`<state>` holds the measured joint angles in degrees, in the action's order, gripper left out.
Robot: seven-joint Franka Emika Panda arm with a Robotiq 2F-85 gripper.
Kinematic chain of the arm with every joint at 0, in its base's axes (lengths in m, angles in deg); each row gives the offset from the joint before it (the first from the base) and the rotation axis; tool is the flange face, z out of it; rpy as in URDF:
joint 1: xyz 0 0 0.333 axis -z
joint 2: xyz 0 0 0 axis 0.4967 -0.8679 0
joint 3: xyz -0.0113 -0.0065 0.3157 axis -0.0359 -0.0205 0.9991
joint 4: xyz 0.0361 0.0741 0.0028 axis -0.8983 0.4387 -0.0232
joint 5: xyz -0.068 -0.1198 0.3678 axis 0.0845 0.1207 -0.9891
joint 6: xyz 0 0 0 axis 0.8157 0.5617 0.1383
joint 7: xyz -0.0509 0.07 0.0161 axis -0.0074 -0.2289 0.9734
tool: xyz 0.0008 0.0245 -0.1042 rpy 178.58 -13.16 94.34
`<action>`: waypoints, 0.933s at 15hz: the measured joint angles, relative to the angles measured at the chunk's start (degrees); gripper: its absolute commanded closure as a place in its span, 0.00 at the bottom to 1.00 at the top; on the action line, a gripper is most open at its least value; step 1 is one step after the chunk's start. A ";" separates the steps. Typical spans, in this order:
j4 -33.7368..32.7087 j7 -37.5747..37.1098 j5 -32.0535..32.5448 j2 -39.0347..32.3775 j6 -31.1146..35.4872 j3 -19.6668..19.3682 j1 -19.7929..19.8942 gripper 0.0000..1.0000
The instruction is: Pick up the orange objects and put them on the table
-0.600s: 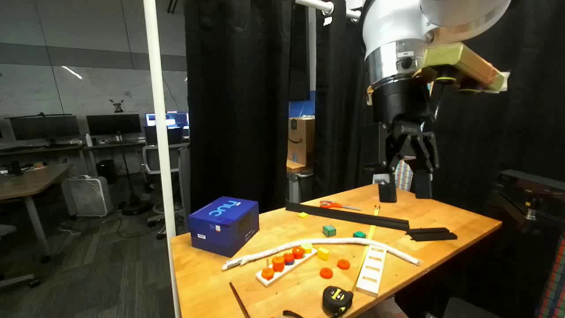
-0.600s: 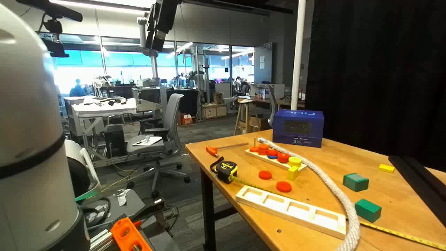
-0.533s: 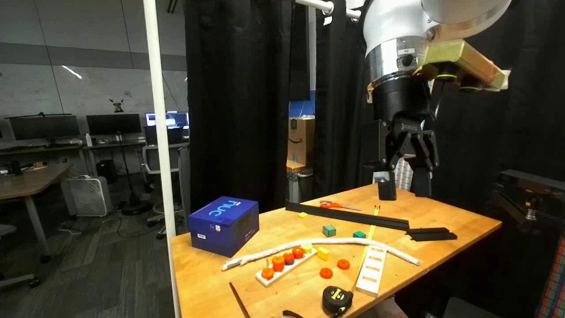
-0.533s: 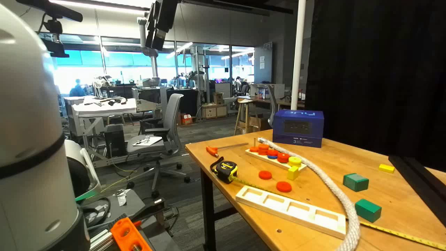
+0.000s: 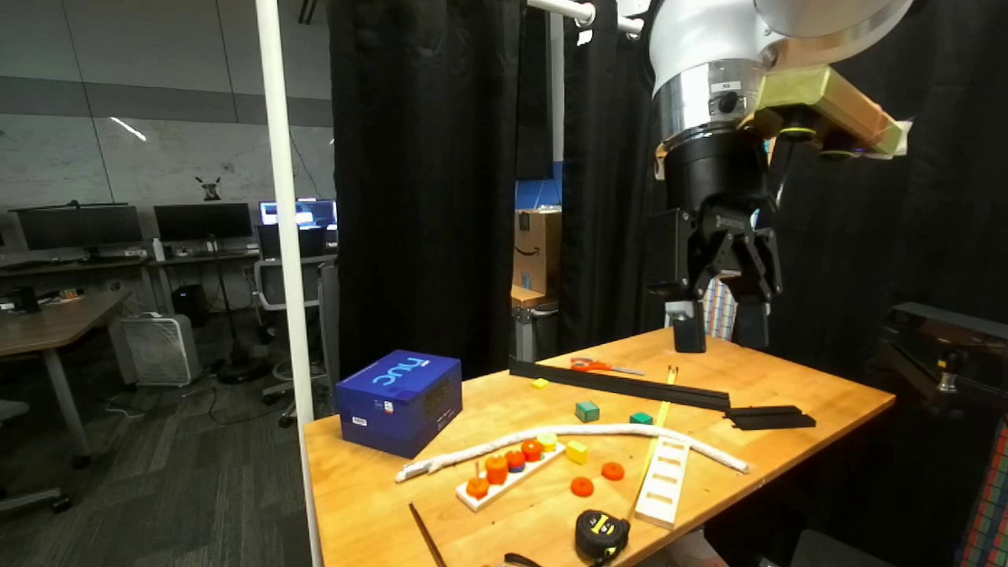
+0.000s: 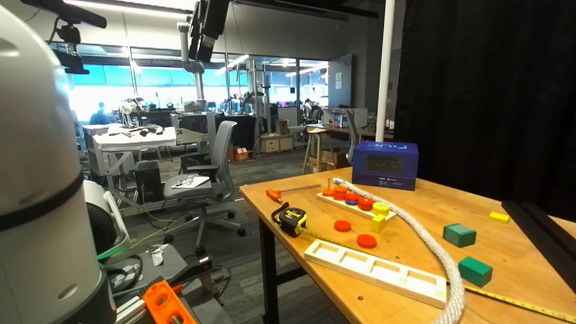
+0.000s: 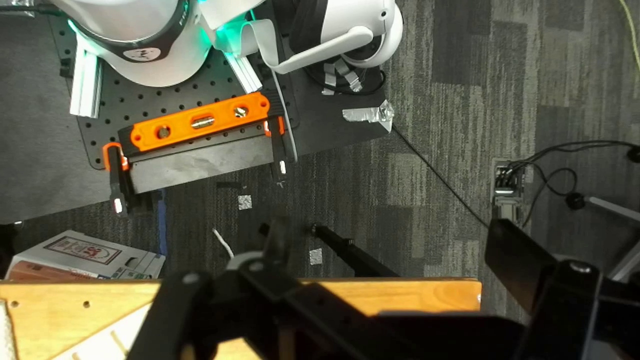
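Two loose orange-red discs, one nearer the tape measure [image 5: 582,487] [image 6: 342,225] and one nearer the slotted tray [image 5: 613,471] [image 6: 366,241], lie flat on the wooden table [image 5: 488,402] [image 6: 396,234]. More orange pieces [image 5: 496,469] [image 6: 340,193] sit on a pale peg strip [image 5: 492,498], with a blue and a yellow piece among them. My gripper [image 5: 720,331] is open and empty, raised high and well apart from the orange pieces. In the wrist view my gripper [image 7: 395,250] shows spread fingers over the table's edge [image 7: 400,295] and floor; no orange pieces show there.
A slotted white tray [image 5: 661,480], black tape measure [image 5: 602,535], white rope [image 6: 427,240], green blocks [image 6: 475,271], yellow block [image 6: 378,222], blue box [image 5: 400,403], black bars [image 5: 622,383] and scissors [image 5: 592,365] lie on the table. An orange level [image 7: 200,122] is at the robot base.
My gripper has risen slightly in an exterior view and stays open. The orange pieces and the other table objects have not moved.
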<state>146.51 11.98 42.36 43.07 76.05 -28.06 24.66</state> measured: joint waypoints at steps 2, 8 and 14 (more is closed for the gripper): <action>0.35 0.07 0.00 -0.18 0.05 0.49 0.71 0.00; 1.02 -0.65 0.00 -5.08 7.55 3.09 3.27 0.00; -0.45 -12.78 1.86 -21.05 30.59 7.70 6.73 0.00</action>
<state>146.07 -0.79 44.22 22.02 106.64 -20.37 31.39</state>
